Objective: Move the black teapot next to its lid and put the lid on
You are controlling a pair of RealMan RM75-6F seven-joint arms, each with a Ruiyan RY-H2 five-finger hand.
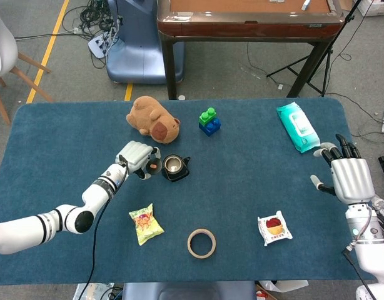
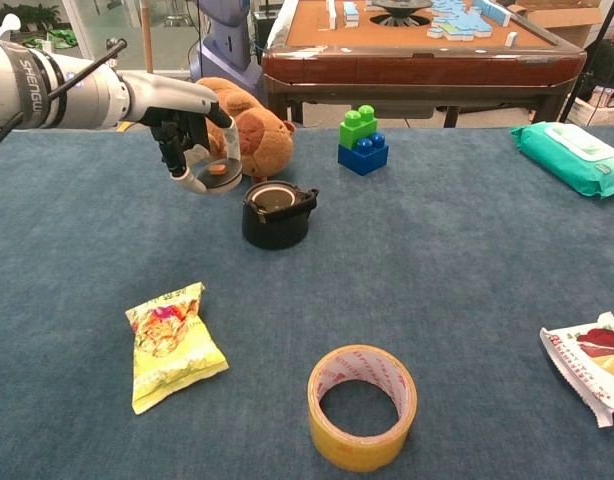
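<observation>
Resting on blue bench (image 1: 254,156) | plush toy (image 1: 153,119) behind teapot (image 1: 174,167) | left hand (image 1: 136,156) fingers pinched lid (image 2: 219,170) | right hand (image 1: 348,177) fingers spread

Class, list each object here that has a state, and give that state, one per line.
black teapot: upright, uncovered
lid: held in the air beside the teapot
left hand: holds the lid
right hand: fingers spread, holding nothing
tape roll: lying flat

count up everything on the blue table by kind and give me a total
Teapot: 1
Lid, held by left hand: 1
Plush toy: 1
Block stack: 1
Wipes pack: 1
Snack packets: 2
Tape roll: 1
Total: 8
</observation>
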